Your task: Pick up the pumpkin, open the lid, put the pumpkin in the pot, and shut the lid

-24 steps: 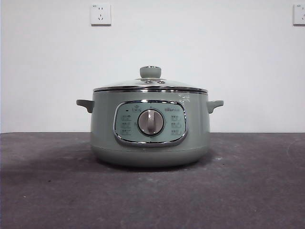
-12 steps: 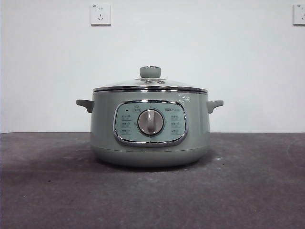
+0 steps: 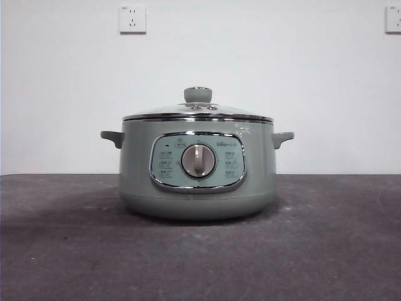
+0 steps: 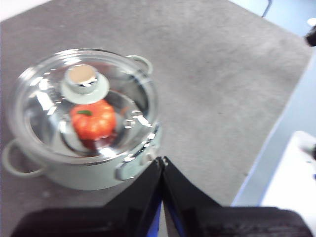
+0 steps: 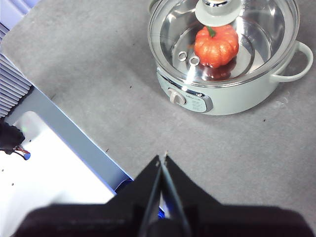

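Your pumpkin sits inside the pot, seen through the lid seated on its rim, so the task looks done. Left gripper and right gripper hang well clear, jaws pressed together, empty.

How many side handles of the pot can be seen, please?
2: one handle sticks out at each side of the pot in the front view, the other handle opposite. None seems hidden.
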`<state>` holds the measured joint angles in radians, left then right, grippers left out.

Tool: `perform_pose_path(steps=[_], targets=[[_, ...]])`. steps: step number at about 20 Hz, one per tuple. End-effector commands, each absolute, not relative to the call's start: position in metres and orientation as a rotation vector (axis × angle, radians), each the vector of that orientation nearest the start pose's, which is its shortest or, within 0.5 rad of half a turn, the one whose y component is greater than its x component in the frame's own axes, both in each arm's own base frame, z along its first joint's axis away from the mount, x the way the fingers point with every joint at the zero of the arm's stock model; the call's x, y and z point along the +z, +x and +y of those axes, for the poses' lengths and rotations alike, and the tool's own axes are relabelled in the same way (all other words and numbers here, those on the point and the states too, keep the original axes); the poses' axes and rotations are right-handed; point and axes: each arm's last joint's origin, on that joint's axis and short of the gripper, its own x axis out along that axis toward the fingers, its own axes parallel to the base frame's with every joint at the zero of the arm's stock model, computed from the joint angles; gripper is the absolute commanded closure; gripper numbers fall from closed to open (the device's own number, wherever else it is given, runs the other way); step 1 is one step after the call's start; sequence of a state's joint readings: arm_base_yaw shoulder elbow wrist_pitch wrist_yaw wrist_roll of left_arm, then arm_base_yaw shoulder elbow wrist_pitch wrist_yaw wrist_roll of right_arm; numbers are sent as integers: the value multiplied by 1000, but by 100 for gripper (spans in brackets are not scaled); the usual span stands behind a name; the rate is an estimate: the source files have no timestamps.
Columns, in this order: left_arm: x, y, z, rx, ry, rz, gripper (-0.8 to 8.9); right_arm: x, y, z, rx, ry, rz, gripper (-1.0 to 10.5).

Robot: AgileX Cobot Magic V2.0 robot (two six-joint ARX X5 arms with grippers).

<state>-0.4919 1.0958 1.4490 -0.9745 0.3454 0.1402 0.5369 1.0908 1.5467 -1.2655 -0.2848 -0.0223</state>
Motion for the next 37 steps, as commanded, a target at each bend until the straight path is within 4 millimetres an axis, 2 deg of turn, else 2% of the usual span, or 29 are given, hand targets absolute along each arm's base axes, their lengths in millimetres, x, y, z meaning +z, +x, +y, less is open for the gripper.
perform_pose_path(steps=[1,3,5,8,12,19,24,29,37], targets=[[431,158,-83,-781,211,488,817,431,132,88,780,-120,816,945],[437,154,-66,-704,196,397,817,430,131,88,780,-120,817,945],[433,147,-49,-613,177,276,817,430,131,88,780,-120,818,945],[408,136,-29,-473,163,104,817,430,131,88,780,-120,818,945],[351,117,-13,-351,163,-24,817,431,131,87,780,-120,817,946],[234,100,-5,-249,74,-32,817,431,130,87,781,-119,812,945],[184,100,-2,-136,35,36,817,431,130,87,780,-120,812,945],[168,100,1,-42,19,71,817,431,130,87,780,-120,812,945],[152,100,1,-34,14,182,817,431,130,87,780,-119,812,945]])
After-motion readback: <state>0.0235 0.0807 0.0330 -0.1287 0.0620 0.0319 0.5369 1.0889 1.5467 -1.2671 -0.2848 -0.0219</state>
